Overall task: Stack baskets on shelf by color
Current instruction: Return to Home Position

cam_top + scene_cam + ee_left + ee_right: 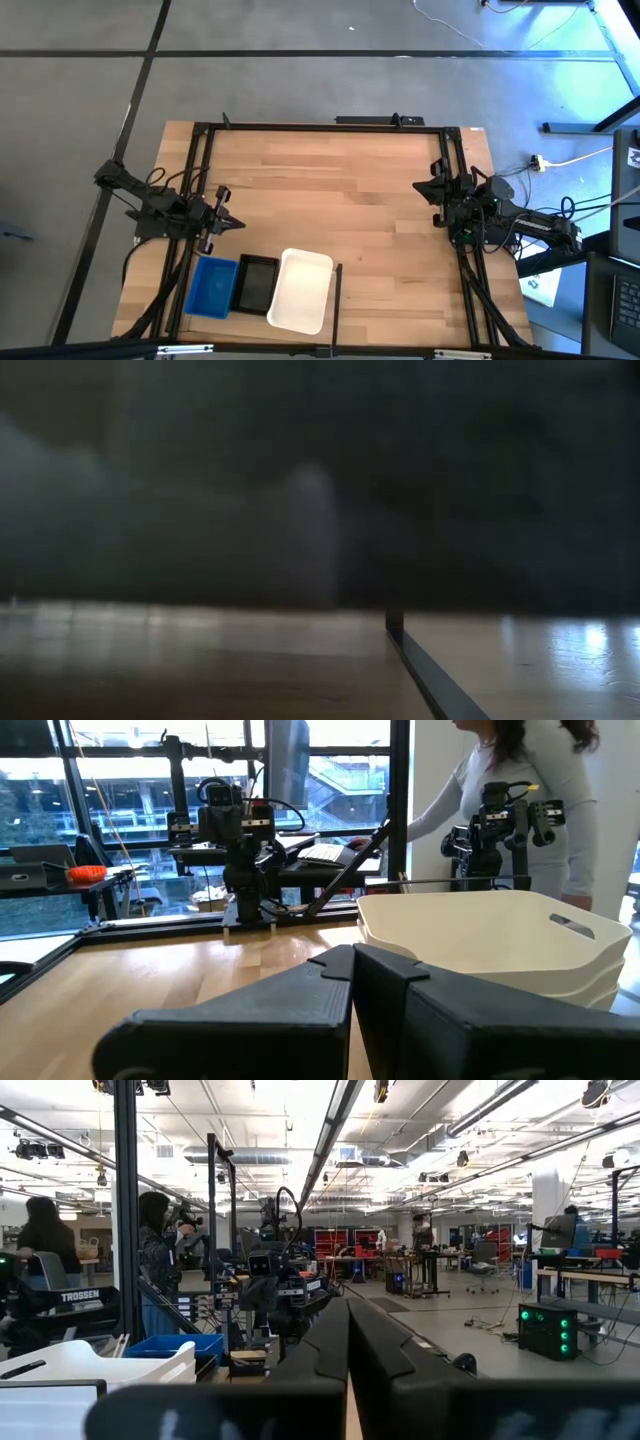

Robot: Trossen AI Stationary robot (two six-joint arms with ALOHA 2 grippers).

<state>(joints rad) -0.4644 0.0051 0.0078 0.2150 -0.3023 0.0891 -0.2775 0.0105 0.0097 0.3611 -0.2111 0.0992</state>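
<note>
**Left hand**: it sits over the left rail of the shelf, at the board's 9 o'clock edge in the high view, and points toward 3 o'clock. Its fingers are pressed together with no gap and nothing is gripped between them. The left wrist view confirms the two dark fingers meet along one seam.

**Blue baskets**: they are seated on the shelf in the near left corner, at about 6 o'clock from the left hand. They are near the hand but clear of it. The number in the pile cannot be counted from above.

**Black baskets**: they lie just beside the blue ones on their 3 o'clock side, at about 5 o'clock from the left hand.

**White baskets**: they come next in the row, just beside the black ones, between 4 and 5 o'clock from the left hand. The left wrist view shows them nested, with rims layered one over another. A short black rail runs just beside them on their 3 o'clock side.

**Right hand**: it is at the shelf's right rail, near the 3 o'clock edge, and points toward 9 o'clock. Its fingers are likewise closed flat against each other and hold nothing. All three piles lie well apart from it. The white pile is the nearest, at roughly 8 o'clock.

**Surroundings**: a person in a light top stands beyond the shelf in the left wrist view.
</note>
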